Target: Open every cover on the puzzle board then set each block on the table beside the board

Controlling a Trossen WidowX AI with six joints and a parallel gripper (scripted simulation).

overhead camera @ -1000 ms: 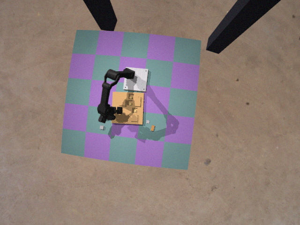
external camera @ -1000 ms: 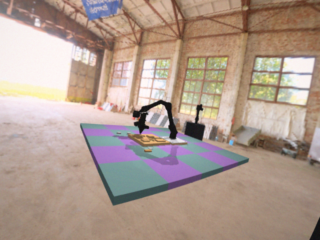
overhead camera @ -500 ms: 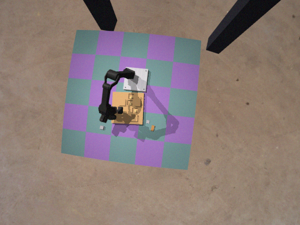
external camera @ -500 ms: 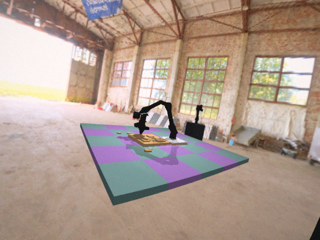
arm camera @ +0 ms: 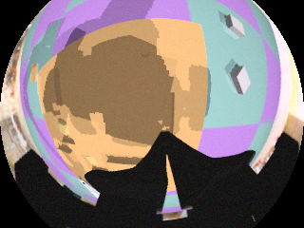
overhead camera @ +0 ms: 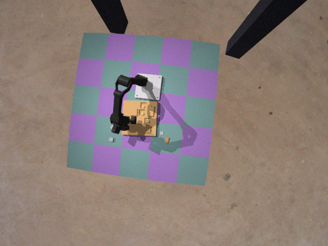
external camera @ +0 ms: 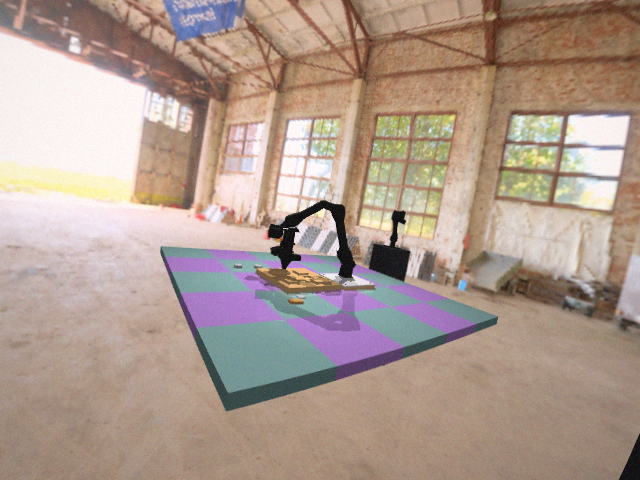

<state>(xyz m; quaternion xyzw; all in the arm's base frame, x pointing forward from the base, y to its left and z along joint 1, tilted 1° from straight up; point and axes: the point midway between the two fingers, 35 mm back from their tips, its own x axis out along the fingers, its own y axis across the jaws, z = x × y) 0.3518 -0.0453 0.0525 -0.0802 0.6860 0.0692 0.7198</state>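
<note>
The orange puzzle board [overhead camera: 129, 105] [external camera: 267, 275] [arm camera: 180, 38] lies flat, much of it in the arm's shadow. My gripper [external camera: 284, 266] [arm camera: 163, 135] is shut and empty, with its tips low over the board's left part; the arm hides it in the top view. Small yellowish pieces [overhead camera: 143, 106] [arm camera: 92, 160] show in recesses of the board. Two grey blocks [arm camera: 235, 26] [arm camera: 241, 79] lie on the table left of the board. A light block [overhead camera: 161, 132] and an orange block [overhead camera: 167, 140] [external camera: 295, 301] [arm camera: 33, 72] lie off its right side. Cover positions are hard to tell.
The white base plate [overhead camera: 156, 91] [external camera: 361, 283] of the arm adjoins the board's back edge. The arm spans the board's left side. The table [overhead camera: 107, 164] [external camera: 258, 351] is chequered teal and purple. Two dark beams [overhead camera: 114, 18] [overhead camera: 246, 37] show beyond its back edge.
</note>
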